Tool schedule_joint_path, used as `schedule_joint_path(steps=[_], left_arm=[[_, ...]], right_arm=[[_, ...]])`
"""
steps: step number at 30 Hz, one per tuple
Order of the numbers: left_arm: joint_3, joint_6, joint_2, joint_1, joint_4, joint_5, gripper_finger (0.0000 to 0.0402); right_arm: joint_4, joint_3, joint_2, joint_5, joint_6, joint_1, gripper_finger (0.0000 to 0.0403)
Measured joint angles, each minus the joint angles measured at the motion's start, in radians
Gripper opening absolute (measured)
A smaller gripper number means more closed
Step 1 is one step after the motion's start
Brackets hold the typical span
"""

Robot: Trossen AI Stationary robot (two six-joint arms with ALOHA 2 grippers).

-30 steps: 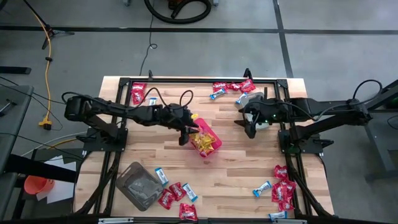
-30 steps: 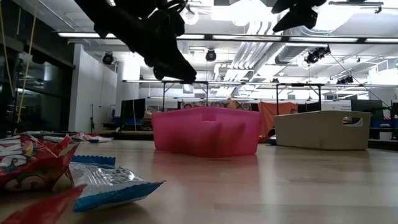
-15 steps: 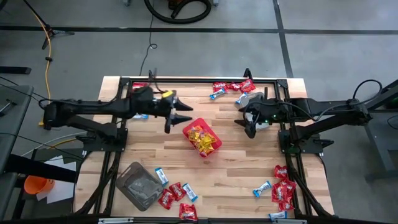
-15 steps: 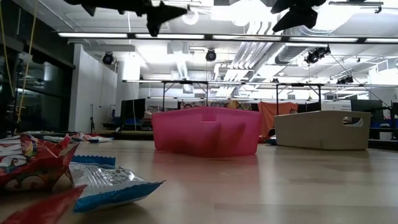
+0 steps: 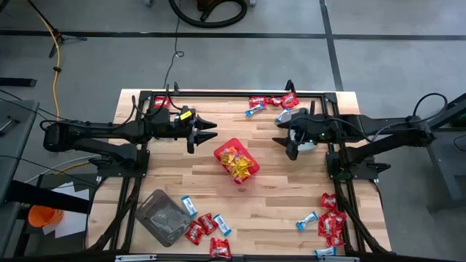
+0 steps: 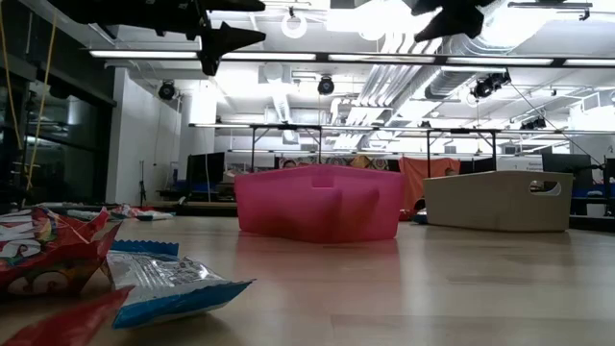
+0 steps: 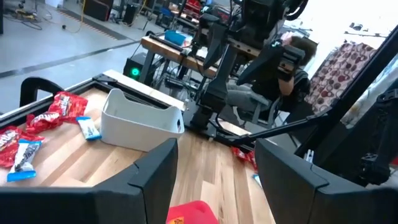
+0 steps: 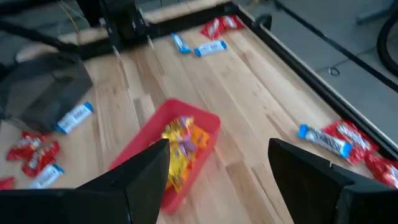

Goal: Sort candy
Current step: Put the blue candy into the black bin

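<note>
Left gripper (image 5: 207,132) has pulled back from red bin (image 5: 237,161) since a second ago, fingers now spread, nothing between them. Yellow candy (image 5: 235,161) lies in bin: drop looks done, next pick due. Left arm stretched level above surface (image 5: 280,196), gripper pointing toward bin, beside its far-left corner. Right gripper (image 5: 285,143) hangs wide open, empty, right of bin, near grey tub (image 5: 294,116). Red and blue-white candy (image 5: 207,229) scattered along surface edges, unsorted.
</note>
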Motion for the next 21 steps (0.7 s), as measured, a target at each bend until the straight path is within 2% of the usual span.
schedule_joint_path(steps=[3, 9, 16, 19, 21], left_arm=[[0.0, -0.012, 0.0, 0.0, -0.006, 0.0, 0.0202], [0.0, -0.135, 0.0, 0.0, -0.016, 0.02, 0.0202], [0.0, -0.282, 0.0, 0.0, -0.026, 0.04, 0.0202], [0.001, -0.3, 0.0, 0.001, -0.088, 0.04, 0.0202], [0.016, -0.335, 0.0, 0.015, -0.215, 0.038, 0.0202]], right_arm=[[0.056, 0.0, 0.0, 0.001, -0.025, -0.002, 0.0268], [0.092, 0.0, 0.0, 0.017, -0.055, -0.002, 0.0268], [0.092, 0.0, 0.0, 0.017, 0.017, -0.002, 0.0268], [0.092, 0.0, 0.0, 0.017, 0.029, -0.002, 0.0268], [0.092, 0.0, 0.0, 0.017, 0.031, -0.002, 0.0268]])
